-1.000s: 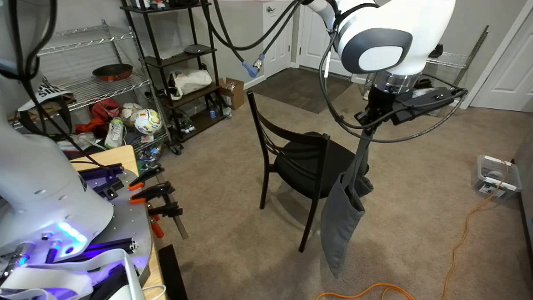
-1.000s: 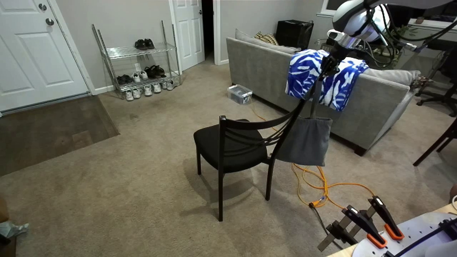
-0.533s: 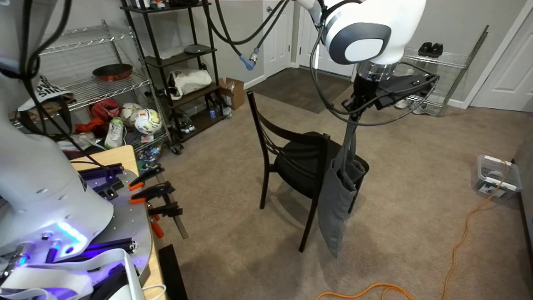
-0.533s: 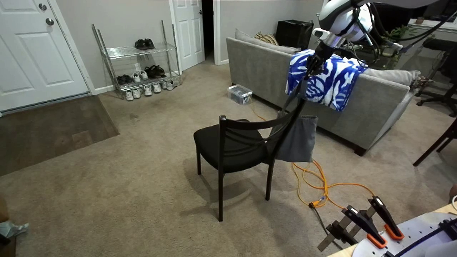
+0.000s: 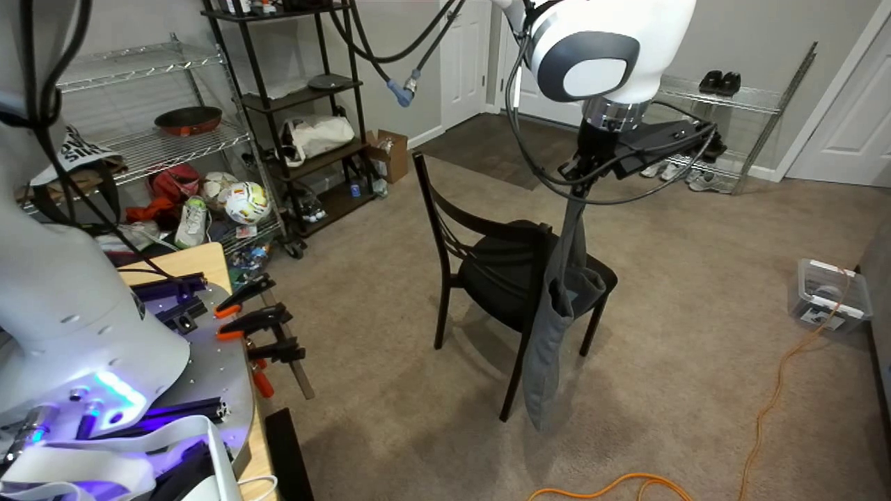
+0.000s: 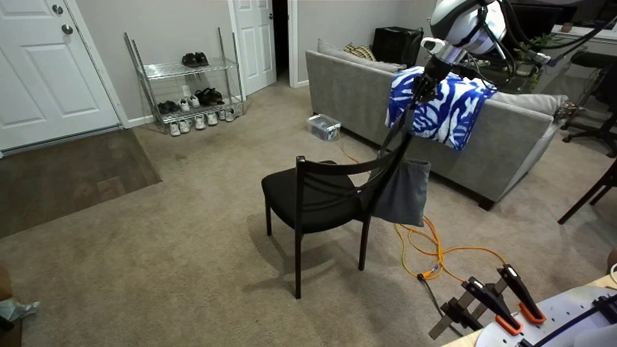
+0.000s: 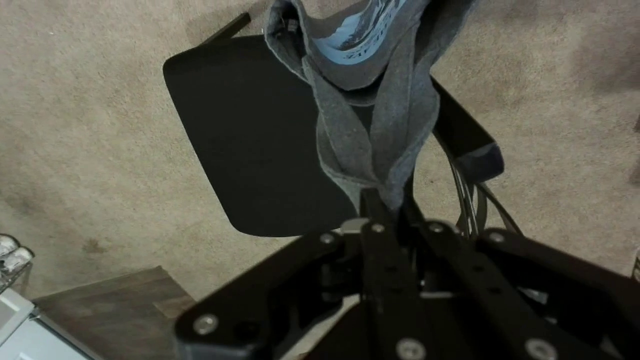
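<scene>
My gripper is shut on the strap tops of a grey cloth bag; it also shows in an exterior view. The bag hangs upright beside a black chair. In the wrist view, the gripper pinches the gathered straps, and a pale blue print shows by the bag's mouth. The chair seat lies below, and the top of a chair back post stands right of the straps. I cannot tell whether bag and post touch.
A grey couch carries a blue and white blanket. An orange cord and a clear plastic box lie on the carpet. Clamps jut from the robot's table. Shelves stand along the wall.
My gripper has carried the bag toward the chair, leftward in both exterior views. The bag now hangs close against the chair's back post and overlaps the seat. The last half second shows less motion.
</scene>
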Controlling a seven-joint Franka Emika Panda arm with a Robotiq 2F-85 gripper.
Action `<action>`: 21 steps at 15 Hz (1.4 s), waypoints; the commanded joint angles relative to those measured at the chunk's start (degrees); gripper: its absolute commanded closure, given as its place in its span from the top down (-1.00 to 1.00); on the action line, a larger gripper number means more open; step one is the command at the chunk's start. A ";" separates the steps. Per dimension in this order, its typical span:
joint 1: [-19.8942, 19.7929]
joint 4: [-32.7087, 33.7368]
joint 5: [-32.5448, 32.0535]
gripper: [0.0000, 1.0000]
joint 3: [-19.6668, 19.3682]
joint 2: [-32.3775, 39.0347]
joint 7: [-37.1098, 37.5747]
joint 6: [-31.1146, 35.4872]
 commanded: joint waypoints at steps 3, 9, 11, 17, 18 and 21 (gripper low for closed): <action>-1.83 -9.37 -0.28 -0.96 0.21 -7.66 -4.63 0.33; -0.69 -13.32 -0.37 -0.96 -0.33 -11.35 -6.06 -0.10; -0.26 -14.49 -0.42 -0.96 -0.34 -12.22 -6.26 -0.19; 1.92 -17.80 -0.83 -0.96 -0.04 -12.88 -6.53 -0.23; 2.23 -18.69 -0.61 -0.96 0.19 -13.27 -6.80 -0.08; 3.17 -20.95 -0.45 -0.96 0.62 -14.41 -7.55 -0.01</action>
